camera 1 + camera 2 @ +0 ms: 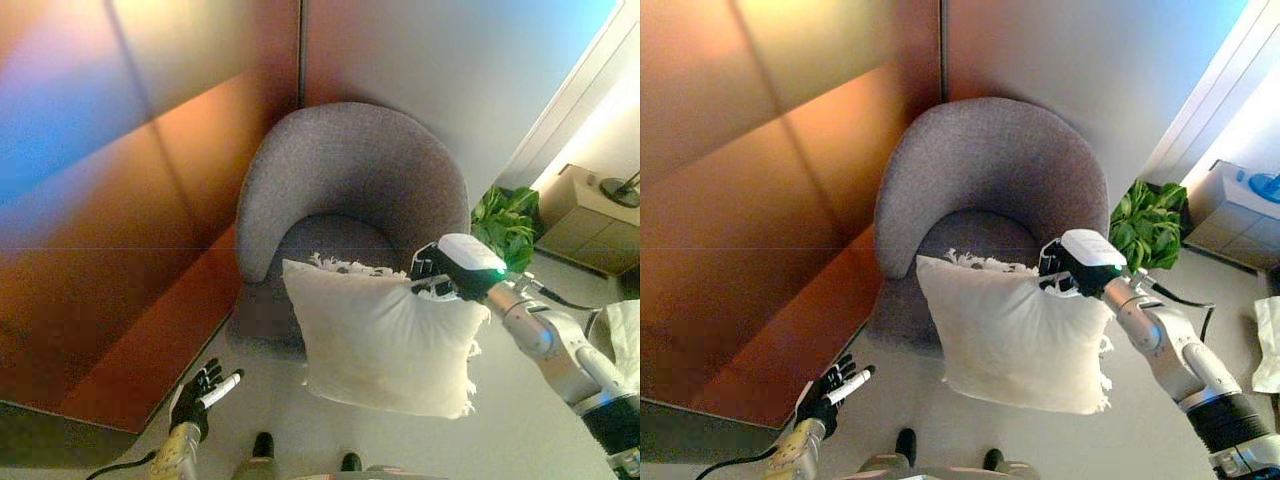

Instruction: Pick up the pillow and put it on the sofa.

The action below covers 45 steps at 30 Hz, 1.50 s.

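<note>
A cream pillow (385, 335) with fringed edges hangs in the air in front of a grey round-backed sofa chair (345, 180). My right hand (432, 270) is shut on the pillow's upper right corner and holds it up, just before the chair's seat (330, 240). The pillow also shows in the right eye view (1015, 335), with my right hand (1058, 265) at its corner. My left hand (200, 392) hangs low at the lower left, fingers relaxed and empty, away from the pillow.
A green potted plant (505, 225) stands right of the chair. A beige cabinet (590, 215) stands at the far right. Wall panels (120, 200) run along the left and behind the chair. Grey floor lies below the pillow.
</note>
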Tool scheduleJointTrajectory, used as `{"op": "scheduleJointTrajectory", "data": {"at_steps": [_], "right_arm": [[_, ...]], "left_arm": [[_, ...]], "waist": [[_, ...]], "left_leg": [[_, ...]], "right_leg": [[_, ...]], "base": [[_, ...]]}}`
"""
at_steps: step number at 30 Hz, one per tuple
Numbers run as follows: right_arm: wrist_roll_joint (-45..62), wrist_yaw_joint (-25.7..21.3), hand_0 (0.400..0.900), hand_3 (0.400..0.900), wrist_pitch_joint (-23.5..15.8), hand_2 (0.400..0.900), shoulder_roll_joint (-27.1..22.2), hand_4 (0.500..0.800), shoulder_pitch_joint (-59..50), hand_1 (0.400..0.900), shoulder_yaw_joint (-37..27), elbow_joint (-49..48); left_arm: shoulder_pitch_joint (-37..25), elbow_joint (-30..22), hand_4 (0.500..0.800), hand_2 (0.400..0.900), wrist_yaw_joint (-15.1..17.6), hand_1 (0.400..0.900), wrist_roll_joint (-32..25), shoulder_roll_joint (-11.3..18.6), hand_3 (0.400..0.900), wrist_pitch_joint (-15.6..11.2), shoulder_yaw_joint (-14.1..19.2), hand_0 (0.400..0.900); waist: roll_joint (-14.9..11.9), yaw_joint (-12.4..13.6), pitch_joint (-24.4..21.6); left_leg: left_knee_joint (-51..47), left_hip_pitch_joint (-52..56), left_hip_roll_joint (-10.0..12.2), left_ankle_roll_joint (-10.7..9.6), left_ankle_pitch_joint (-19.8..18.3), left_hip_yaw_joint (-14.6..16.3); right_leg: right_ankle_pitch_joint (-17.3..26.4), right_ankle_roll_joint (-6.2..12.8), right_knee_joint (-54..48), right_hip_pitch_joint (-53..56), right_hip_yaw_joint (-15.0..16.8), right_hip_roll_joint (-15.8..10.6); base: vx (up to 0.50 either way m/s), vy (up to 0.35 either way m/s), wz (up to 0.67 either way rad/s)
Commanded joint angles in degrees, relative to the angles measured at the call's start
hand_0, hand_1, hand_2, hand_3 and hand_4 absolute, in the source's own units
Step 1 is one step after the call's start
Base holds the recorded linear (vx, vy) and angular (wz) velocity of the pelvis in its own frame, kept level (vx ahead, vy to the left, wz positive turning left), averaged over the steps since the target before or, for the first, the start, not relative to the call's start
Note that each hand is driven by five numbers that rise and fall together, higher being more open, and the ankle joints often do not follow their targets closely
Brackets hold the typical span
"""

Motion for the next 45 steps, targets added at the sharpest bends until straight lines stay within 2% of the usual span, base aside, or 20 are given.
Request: {"op": "scheduleJointTrajectory", "data": {"at_steps": [1, 8, 10, 13, 14, 15, 16, 18, 23, 29, 33, 38, 41, 44, 45], "right_arm": [[3.86, -6.72, 0.400, 0.400, 2.02, 0.400, -5.17, 0.500, -18.77, 0.400, -5.80, 0.05], [4.12, -9.06, 0.400, 0.400, 4.03, 0.400, -7.39, 0.500, -31.42, 0.400, 2.81, 15.25], [5.70, -8.36, 0.400, 0.400, 5.01, 0.400, -7.71, 0.500, -36.89, 0.400, 7.14, 21.97], [6.63, -7.83, 0.400, 0.400, 4.41, 0.400, -6.50, 0.500, -46.22, 0.400, 15.78, 34.46], [7.71, -6.08, 0.400, 0.400, 6.10, 0.400, -6.16, 0.500, -48.45, 0.400, 17.89, 36.76], [6.52, -2.53, 0.900, 0.900, 7.35, 0.900, -4.94, 0.800, -51.12, 0.900, 19.92, 41.73], [5.32, 0.14, 0.900, 0.900, 6.01, 0.900, -3.68, 0.800, -53.89, 0.900, 22.72, 49.86], [6.68, 1.30, 0.900, 0.900, 6.28, 0.900, -2.99, 0.800, -59.20, 0.900, 27.15, 57.64], [6.04, -0.95, 0.900, 0.900, 5.08, 0.900, -2.58, 0.800, -68.84, 0.900, 31.42, 67.64], [10.06, -2.79, 0.900, 0.900, 4.35, 0.900, -4.06, 0.800, -72.97, 0.900, 33.73, 67.26], [12.44, -3.09, 0.900, 0.900, 3.47, 0.900, -4.44, 0.800, -71.49, 0.900, 32.42, 65.07], [21.98, -3.26, 0.900, 0.900, 5.21, 0.900, -3.18, 0.800, -64.57, 0.900, 24.77, 59.87], [28.17, -4.77, 0.900, 0.900, 6.08, 0.900, -0.58, 0.800, -56.39, 0.900, 17.81, 54.84], [31.31, -8.27, 0.900, 0.900, 4.68, 0.900, 3.13, 0.800, -45.03, 0.900, 10.52, 46.22], [33.86, -11.27, 0.900, 0.900, 4.65, 0.900, 6.57, 0.800, -36.33, 0.900, 6.92, 37.54]], "left_arm": [[-4.56, 1.98, 0.800, 0.900, 0.10, 0.900, 1.24, 2.34, 0.900, -2.21, -0.35, 0.900], [-4.87, 1.07, 0.800, 0.900, 0.77, 0.900, 1.08, 3.36, 0.900, -1.04, -2.28, 0.900], [-5.29, 0.96, 0.800, 0.900, 0.80, 0.900, 1.17, 4.03, 0.900, -0.37, -3.57, 0.900], [-6.49, 1.63, 0.800, 0.900, 0.17, 0.900, 1.11, 5.24, 0.900, 0.33, -6.16, 0.900], [-6.80, 1.72, 0.800, 0.900, 0.06, 0.900, 1.15, 5.41, 0.900, 0.65, -6.81, 0.900], [-7.26, 2.28, 0.800, 0.900, -0.66, 0.900, 1.32, 5.80, 0.900, 0.86, -7.64, 0.900], [-7.63, 2.62, 0.800, 0.900, -0.90, 0.900, 1.35, 6.00, 0.900, 0.82, -8.94, 0.900], [-8.27, 2.19, 0.800, 0.900, -1.61, 0.900, 1.13, 6.72, 0.900, 1.70, -10.45, 0.900], [-9.23, 2.19, 0.800, 0.900, -2.55, 0.900, 0.75, 7.68, 0.900, 1.95, -13.87, 0.900], [-7.83, 2.24, 0.800, 0.900, -3.53, 0.900, 0.36, 8.13, 0.900, 0.62, -14.03, 0.900], [-7.03, 1.55, 0.800, 0.900, -5.08, 0.900, -0.44, 7.41, 0.900, 0.51, -14.14, 0.900], [-7.42, 1.63, 0.800, 0.900, -8.21, 0.900, -1.58, 7.05, 0.900, 1.44, -14.30, 0.900], [-7.66, 1.70, 0.800, 0.900, -8.33, 0.900, -1.85, 6.32, 0.900, 1.94, -14.08, 0.900], [-7.21, 1.53, 0.800, 0.900, -8.26, 0.900, -1.90, 5.03, 0.900, 1.75, -13.07, 0.900], [-6.76, 1.56, 0.800, 0.900, -8.49, 0.900, -2.56, 4.00, 0.900, 1.28, -12.09, 0.900]], "waist": [[-2.29, 2.63, -6.05], [-3.34, 5.65, -6.11], [-3.66, 6.98, -5.97], [-4.03, 9.12, -5.72], [-4.00, 9.61, -5.58], [-4.11, 10.24, -5.51], [-4.28, 11.24, -5.40], [-4.53, 12.55, -5.13], [-4.77, 14.74, -4.57], [-4.24, 14.31, -4.79], [-3.70, 13.55, -5.23], [-2.67, 12.08, -5.20], [-2.01, 10.95, -4.89], [-1.11, 9.29, -4.59], [-0.43, 7.63, -4.31]], "left_leg": [[0.64, 2.67, -0.83, 0.17, -8.00, -0.14], [0.72, 2.26, -0.95, -0.25, -7.41, -2.32], [0.70, 2.04, -1.06, -0.42, -7.21, -3.15], [0.84, 1.45, -1.12, -0.73, -6.70, -4.18], [0.86, 1.40, -1.19, -0.75, -6.64, -4.52], [0.96, 1.29, -1.23, -0.91, -6.38, -4.78], [0.96, 1.06, -1.26, -0.92, -6.23, -5.39], [0.84, 0.77, -1.36, -1.00, -5.86, -6.31], [0.53, -0.39, -1.55, -1.11, -4.98, -7.92], [0.20, -0.39, -1.97, -0.92, -4.78, -8.33], [0.23, 0.16, -2.21, -0.74, -5.03, -7.91], [0.56, 0.65, -2.11, -0.52, -5.64, -6.79], [0.68, 1.10, -2.06, -0.37, -6.08, -6.11], [0.67, 1.42, -1.87, -0.21, -6.46, -5.16], [0.62, 1.63, -1.75, -0.10, -6.67, -4.50]], "right_leg": [[-2.07, 1.61, 4.33, -1.27, -2.67, 0.27], [-2.26, 1.32, 3.87, -0.09, -5.24, 0.00], [-2.25, 1.24, 3.62, 0.24, -6.15, -0.03], [-2.09, 1.09, 3.24, 0.61, -7.49, -0.15], [-2.05, 1.03, 3.11, 0.77, -7.83, -0.15], [-1.94, 1.00, 3.07, 0.83, -8.25, -0.22], [-1.90, 0.97, 2.91, 1.05, -8.73, -0.21], [-1.67, 0.96, 2.39, 1.39, -9.31, -0.04], [-1.45, 0.78, 1.73, 1.31, -10.49, 0.37], [-1.71, 0.69, 1.56, 1.42, -10.43, 0.43], [-1.83, 0.72, 1.64, 1.69, -10.02, 0.24], [-2.26, 0.63, 2.37, 1.51, -9.09, -0.03], [-2.47, 0.54, 2.71, 1.47, -8.30, -0.13], [-2.54, 0.54, 2.92, 1.20, -7.20, -0.21], [-2.52, 0.58, 3.06, 0.93, -6.41, -0.23]], "base": [[0.03, -0.023, 0.17], [0.03, -0.017, 0.23], [0.05, -0.034, 0.27], [0.04, -0.034, 0.25], [0.05, -0.027, 0.27], [0.07, -0.039, 0.26], [0.07, -0.051, 0.25], [0.06, -0.059, 0.20], [0.03, -0.032, 0.19], [0.01, 0.008, 0.03], [0.01, 0.052, -0.15], [-0.03, 0.044, -0.13], [-0.07, 0.048, -0.16], [-0.10, 0.057, -0.28], [-0.09, 0.055, -0.30]]}}
